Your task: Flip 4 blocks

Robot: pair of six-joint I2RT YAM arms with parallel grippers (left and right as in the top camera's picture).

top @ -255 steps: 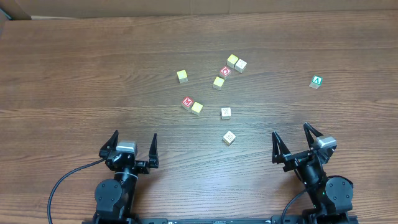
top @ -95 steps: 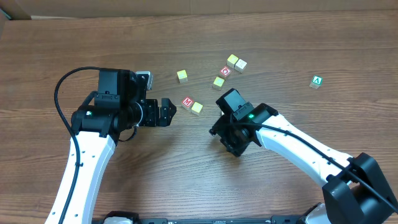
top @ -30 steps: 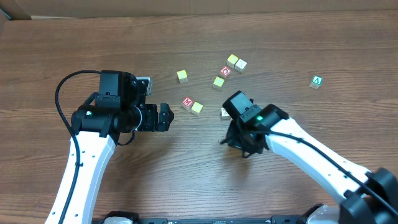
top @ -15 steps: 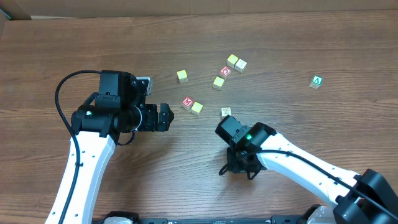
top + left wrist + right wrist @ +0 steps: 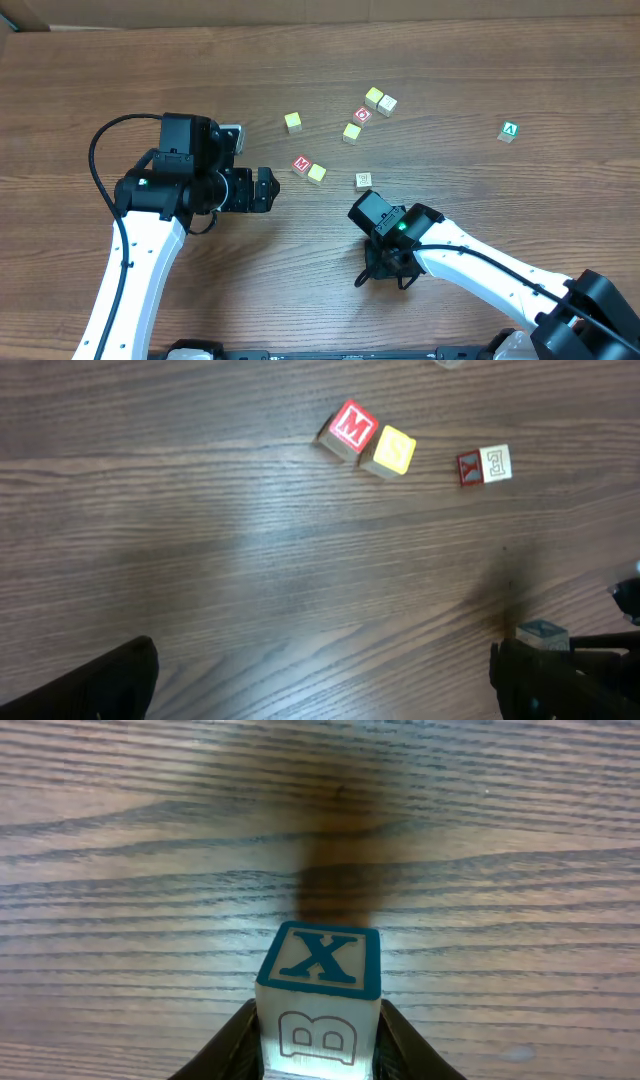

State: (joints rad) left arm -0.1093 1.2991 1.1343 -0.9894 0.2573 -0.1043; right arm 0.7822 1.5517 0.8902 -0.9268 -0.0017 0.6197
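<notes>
The left gripper (image 5: pixel 262 188) hangs over the tabletop (image 5: pixel 100 80), left of the touching M block (image 5: pixel 301 164) and yellow block (image 5: pixel 317 172). A cream block (image 5: pixel 364 180) lies near them, to their right. The right gripper (image 5: pixel 382 279) points down nearer the front, its jaws' grip hidden. An A block (image 5: pixel 509 131) sits well apart at the far right.

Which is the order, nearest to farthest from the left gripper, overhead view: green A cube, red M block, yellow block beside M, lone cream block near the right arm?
1. red M block: just right of the left gripper.
2. yellow block: right beside M, on its far side.
3. cream block: mid-table, further right.
4. green A cube: far right, alone.
</notes>
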